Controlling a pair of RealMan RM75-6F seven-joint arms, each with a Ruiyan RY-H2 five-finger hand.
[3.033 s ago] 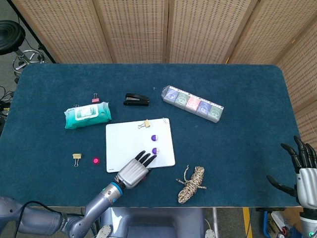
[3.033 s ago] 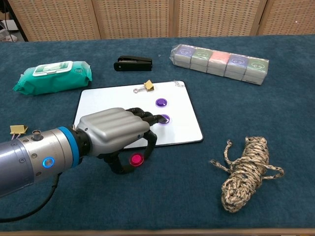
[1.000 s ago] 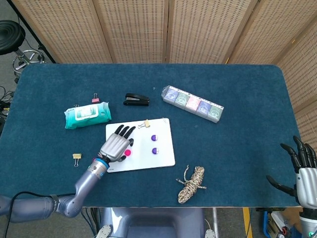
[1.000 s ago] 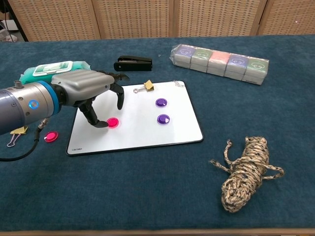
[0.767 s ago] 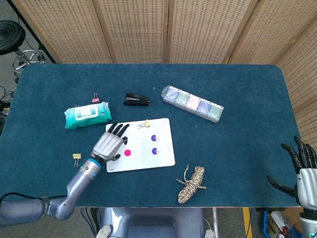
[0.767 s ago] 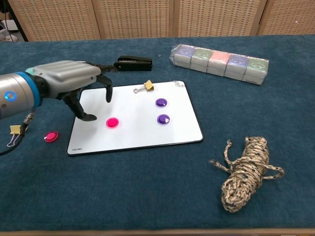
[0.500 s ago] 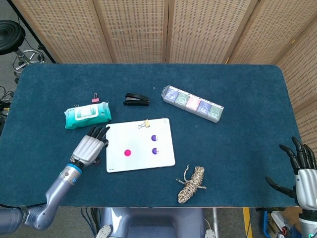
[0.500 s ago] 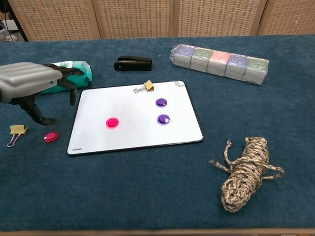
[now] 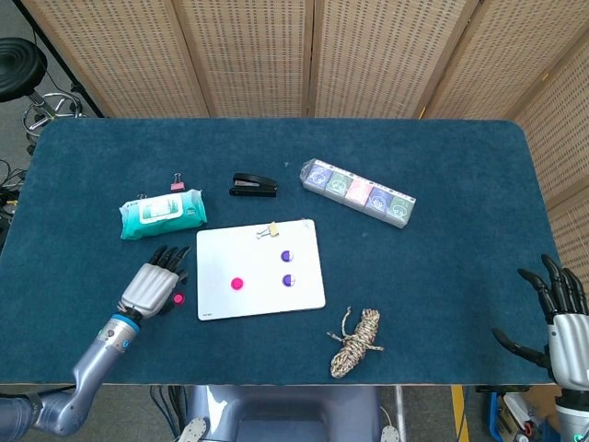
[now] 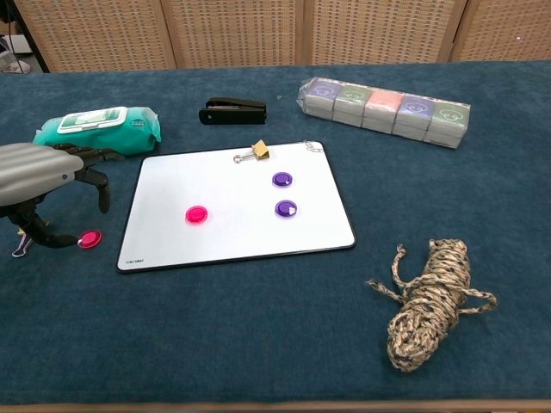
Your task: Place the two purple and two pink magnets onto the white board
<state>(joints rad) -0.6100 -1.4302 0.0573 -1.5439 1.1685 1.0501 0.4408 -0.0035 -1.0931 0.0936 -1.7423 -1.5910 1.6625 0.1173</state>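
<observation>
The white board (image 9: 308, 293) (image 10: 232, 245) lies at the table's middle. On it sit two purple magnets (image 9: 286, 256) (image 9: 288, 279) (image 10: 281, 179) (image 10: 286, 207) and one pink magnet (image 9: 236, 284) (image 10: 197, 214). The second pink magnet (image 9: 178, 298) (image 10: 89, 238) lies on the blue cloth just left of the board. My left hand (image 9: 150, 287) (image 10: 39, 176) hovers over that spot with its fingers spread, the thumb tip right beside the magnet, holding nothing. My right hand (image 9: 560, 313) hangs off the table's right front corner, fingers apart and empty.
A green wipes pack (image 9: 163, 214) (image 10: 96, 129), a black stapler (image 9: 253, 185) (image 10: 233, 111) and a row of wrapped boxes (image 9: 358, 192) (image 10: 385, 110) lie behind the board. A gold binder clip (image 9: 269, 230) (image 10: 256, 151) sits on its far edge. A rope bundle (image 9: 357, 343) (image 10: 430, 301) lies at the front right.
My left hand let go of a pink magnet on the board, then moved left off the board to beside the second pink magnet. The right hand barely moved.
</observation>
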